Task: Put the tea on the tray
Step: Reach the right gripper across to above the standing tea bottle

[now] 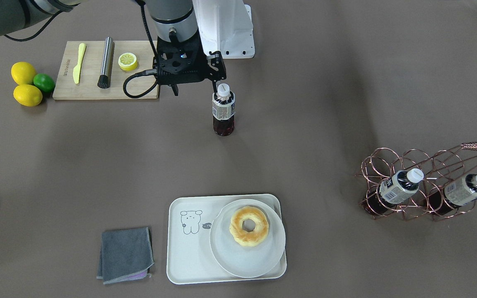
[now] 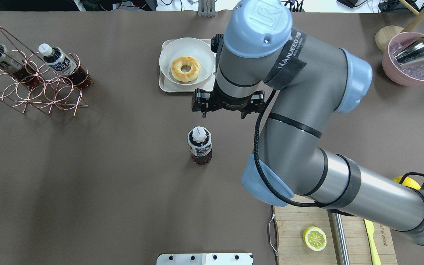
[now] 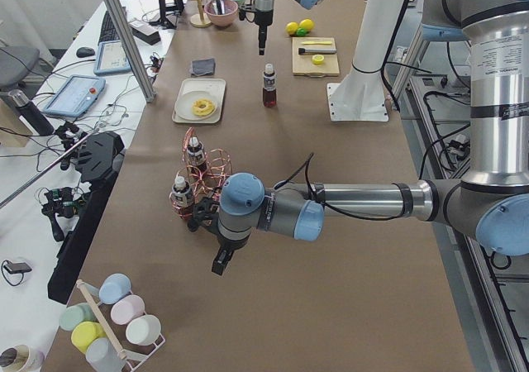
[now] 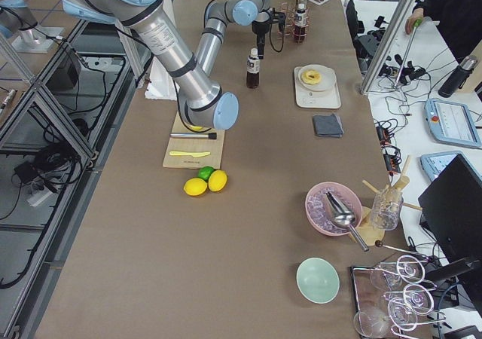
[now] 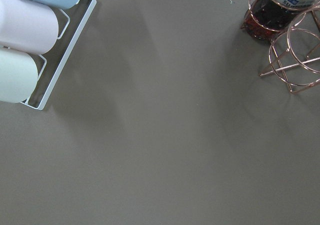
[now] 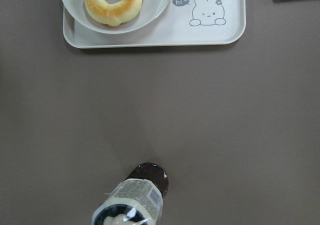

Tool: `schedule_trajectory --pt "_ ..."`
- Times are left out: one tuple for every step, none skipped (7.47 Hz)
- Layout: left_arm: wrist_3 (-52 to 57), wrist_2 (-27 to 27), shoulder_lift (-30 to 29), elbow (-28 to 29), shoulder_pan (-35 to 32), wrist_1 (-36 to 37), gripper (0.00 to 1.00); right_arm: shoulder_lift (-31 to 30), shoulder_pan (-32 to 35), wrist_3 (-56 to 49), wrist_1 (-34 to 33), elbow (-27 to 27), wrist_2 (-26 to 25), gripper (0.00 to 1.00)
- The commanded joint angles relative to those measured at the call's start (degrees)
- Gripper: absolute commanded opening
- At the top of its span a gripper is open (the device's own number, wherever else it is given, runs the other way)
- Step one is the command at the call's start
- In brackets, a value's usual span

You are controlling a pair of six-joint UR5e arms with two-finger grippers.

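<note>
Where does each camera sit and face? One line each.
Front: across table, faces robot; right end effector near tea.
Overhead: behind robot, looks down; right arm partly hides tray.
Exterior left: table's left end; left arm nearest.
Exterior right: opposite end; right arm nearest.
Left wrist: down on wire rack; no body.
Right wrist: down on tea, tray; no body.
Front, overhead share tea, tray.

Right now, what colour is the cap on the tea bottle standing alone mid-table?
White; the cap shows best in the exterior front-facing view.
</note>
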Motion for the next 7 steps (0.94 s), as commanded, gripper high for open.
schedule_trajectory --pt "0.00 0.08 0.03 0.30 -0.39 0.00 0.98 3.08 -3.71 1.42 -2.70 -2.16 -2.44 1.00" --pt "0.00 0.08 -0.06 0.30 -0.48 0.00 0.98 3.78 -4.60 1.60 -2.53 -3.90 -3.58 1.00" --pt "0.00 0.08 -0.06 0.30 -0.39 0.00 0.98 5.00 -5.30 1.69 -2.44 -5.31 -5.07 1.00" --pt "0.00 0.08 -0.06 0.30 -0.48 0.09 0.98 5.36 -5.48 1.60 -2.26 -5.50 -5.08 1.00" --pt "0.00 0.08 -0.15 0.30 -0.48 0.09 0.98 5.72 -5.66 1.60 -2.18 -6.20 -5.17 1.00" --pt "0.00 0.08 -0.15 0.30 -0.48 0.09 0.98 6.76 -5.75 1.69 -2.09 -8.03 -5.43 1.00" --pt "0.00 0.08 -0.15 0.21 -0.48 0.09 0.98 7.38 -5.92 1.69 -1.91 -9.44 -6.22 0.99"
